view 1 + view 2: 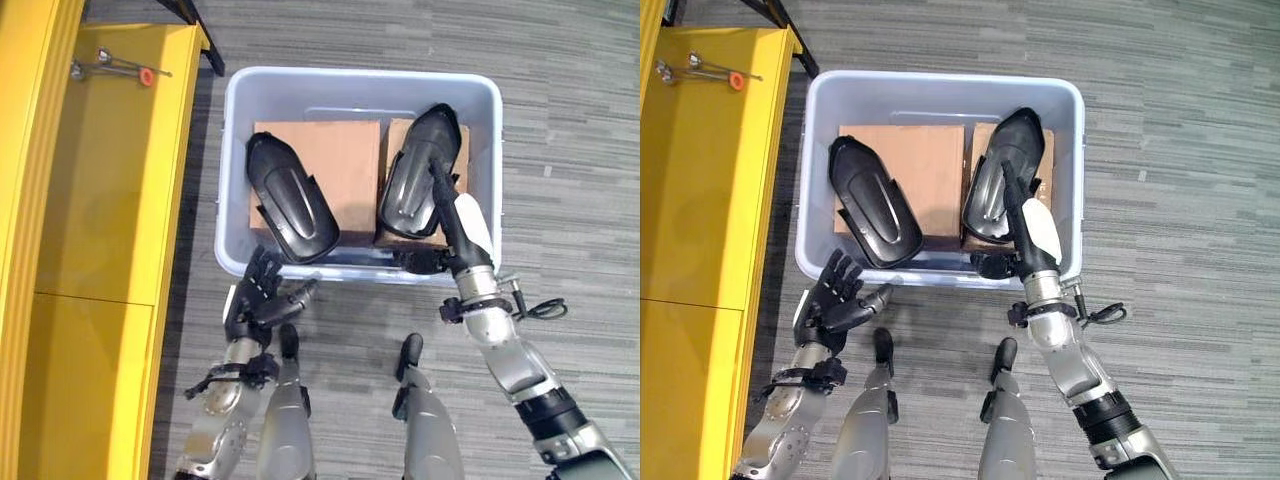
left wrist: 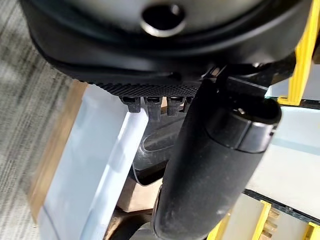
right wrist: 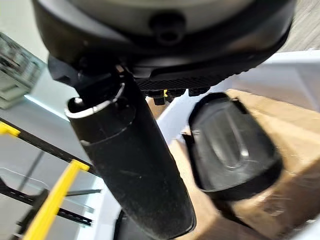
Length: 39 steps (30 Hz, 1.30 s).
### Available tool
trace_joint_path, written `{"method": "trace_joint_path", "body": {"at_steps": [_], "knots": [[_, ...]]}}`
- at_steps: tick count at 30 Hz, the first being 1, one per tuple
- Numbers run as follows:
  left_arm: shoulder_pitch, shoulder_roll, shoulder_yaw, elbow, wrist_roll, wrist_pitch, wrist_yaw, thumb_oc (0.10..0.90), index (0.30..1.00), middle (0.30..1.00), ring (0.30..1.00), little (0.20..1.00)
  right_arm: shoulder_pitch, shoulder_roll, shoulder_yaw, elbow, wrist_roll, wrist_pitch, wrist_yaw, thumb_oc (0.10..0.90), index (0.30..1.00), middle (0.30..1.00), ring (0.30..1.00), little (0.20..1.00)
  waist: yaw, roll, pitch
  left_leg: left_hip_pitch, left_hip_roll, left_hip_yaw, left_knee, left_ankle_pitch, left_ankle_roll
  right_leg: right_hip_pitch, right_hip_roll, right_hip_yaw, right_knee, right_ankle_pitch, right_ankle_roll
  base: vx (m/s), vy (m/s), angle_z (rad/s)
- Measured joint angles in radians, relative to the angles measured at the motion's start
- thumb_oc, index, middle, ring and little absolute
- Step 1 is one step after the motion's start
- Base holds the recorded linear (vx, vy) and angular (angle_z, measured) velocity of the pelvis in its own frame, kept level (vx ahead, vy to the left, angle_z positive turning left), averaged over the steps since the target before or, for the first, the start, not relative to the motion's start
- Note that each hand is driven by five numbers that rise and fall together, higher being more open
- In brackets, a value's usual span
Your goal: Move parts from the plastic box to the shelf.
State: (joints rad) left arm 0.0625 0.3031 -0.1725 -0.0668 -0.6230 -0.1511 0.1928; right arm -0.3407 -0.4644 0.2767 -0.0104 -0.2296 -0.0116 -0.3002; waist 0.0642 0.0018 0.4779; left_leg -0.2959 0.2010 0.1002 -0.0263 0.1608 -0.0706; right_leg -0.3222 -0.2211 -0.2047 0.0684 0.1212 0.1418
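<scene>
A pale plastic box [image 1: 360,78] stands on the floor in front of me. Inside it, two black moulded parts lie on brown cardboard: the left part [image 1: 290,198] and the right part [image 1: 418,170]. My right hand [image 1: 465,235], its back under a white cover, reaches over the near rim with straight fingers lying along the right part [image 3: 230,150]. My left hand [image 1: 258,300] hovers outside the near left corner of the box, fingers spread, holding nothing. The left part [image 2: 155,145] shows past its thumb. The yellow shelf [image 1: 110,180] runs along the left.
A small metal tool with an orange piece [image 1: 120,70] lies at the far end of the shelf. Grey carpet surrounds the box. A dark stand leg [image 1: 205,40] crosses the floor beyond the shelf's far corner.
</scene>
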Motion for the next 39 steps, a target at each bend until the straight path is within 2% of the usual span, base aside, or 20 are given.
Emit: {"method": "trace_joint_path", "body": {"at_steps": [3,6,7,10,21,25,29,35,39], "knots": [[-0.011,0.0,0.037,-0.066,-0.002,-0.013,0.003,0.9,1.0,1.0,1.0,1.0,0.019,0.011,-0.026,-0.031,0.019,-0.008,-0.001,0.9,1.0,1.0,1.0,1.0,0.009,0.0,0.0,0.0,0.0,0.0,-0.001,0.0,0.0,0.001,0.0,-0.001,-0.001,0.0,0.0,0.0,0.0,0.0],[-0.052,0.003,0.068,-0.118,-0.008,-0.053,0.02,0.9,1.0,1.0,1.0,1.0,0.019,0.011,-0.036,-0.029,0.037,-0.009,-0.002,0.9,1.0,1.0,1.0,1.0,0.014,0.0,0.0,-0.001,-0.002,-0.001,-0.001,0.0,0.0,0.001,-0.002,0.0,-0.002,0.0,0.0,0.0,0.0,0.0],[-0.073,0.03,0.075,-0.16,-0.024,-0.06,0.022,0.9,1.0,1.0,1.0,1.0,0.018,0.011,-0.037,-0.029,0.037,-0.009,-0.005,0.9,1.0,1.0,1.0,1.0,0.015,0.0,0.0,-0.003,-0.003,-0.001,-0.001,0.0,0.0,0.0,-0.002,0.0,-0.006,0.001,0.001,0.02,0.031,0.02],[-0.126,0.037,0.078,-0.199,-0.024,-0.073,0.039,0.9,1.0,1.0,1.0,1.0,0.006,0.01,-0.047,-0.009,0.037,-0.008,-0.014,0.9,1.0,1.0,1.0,1.0,0.017,0.0,0.0,-0.022,-0.013,-0.005,0.0,0.001,-0.002,0.0,-0.01,-0.01,-0.027,0.012,0.007,0.01,0.026,0.1],[-0.209,0.037,0.047,-0.195,-0.021,-0.099,0.083,0.9,1.0,1.0,1.0,1.0,-0.108,0.025,-0.037,0.169,0.037,0.002,-0.06,0.9,1.0,1.0,1.0,1.0,0.018,-0.018,0.011,-0.054,-0.018,-0.01,0.002,0.002,-0.003,-0.023,-0.016,-0.021,-0.032,0.014,0.01,0.0,0.002,0.02],[-0.215,0.037,0.047,-0.188,-0.021,-0.119,0.086,0.9,1.0,1.0,1.0,1.0,-0.185,0.024,-0.034,0.232,0.034,0.003,-0.082,0.9,1.0,1.0,1.0,1.0,0.02,-0.012,0.032,-0.092,-0.022,-0.012,0.014,0.002,-0.003,-0.057,-0.021,-0.021,-0.03,0.016,0.01,-0.01,0.007,0.02],[-0.23,0.036,0.036,-0.168,-0.021,-0.119,0.088,0.9,1.0,1.0,1.0,1.0,-0.225,0.024,-0.036,0.312,0.034,0.025,-0.106,0.9,1.0,1.0,1.0,1.0,0.027,0.007,0.055,-0.131,-0.042,-0.023,0.021,0.005,-0.007,-0.088,-0.041,-0.024,-0.028,0.024,0.016,-0.02,0.017,0.08],[-0.231,0.036,0.033,-0.167,-0.021,-0.126,0.106,0.9,1.0,1.0,1.0,1.0,-0.242,0.022,-0.019,0.389,0.029,0.044,-0.121,0.9,1.0,1.0,1.0,1.0,0.024,0.01,0.056,-0.156,-0.061,-0.023,0.026,0.005,-0.006,-0.109,-0.06,-0.023,-0.027,0.025,0.028,0.0,0.007,0.03],[-0.245,0.036,-0.001,-0.135,-0.021,-0.133,0.106,0.9,1.0,1.0,1.0,1.0,-0.334,0.033,0.043,0.539,-0.003,0.038,-0.137,0.9,1.0,1.0,1.0,1.0,0.028,0.011,0.056,-0.178,-0.066,-0.025,0.037,0.003,-0.004,-0.127,-0.066,-0.022,-0.024,0.028,0.028,0.0,0.0,0.0]]}}
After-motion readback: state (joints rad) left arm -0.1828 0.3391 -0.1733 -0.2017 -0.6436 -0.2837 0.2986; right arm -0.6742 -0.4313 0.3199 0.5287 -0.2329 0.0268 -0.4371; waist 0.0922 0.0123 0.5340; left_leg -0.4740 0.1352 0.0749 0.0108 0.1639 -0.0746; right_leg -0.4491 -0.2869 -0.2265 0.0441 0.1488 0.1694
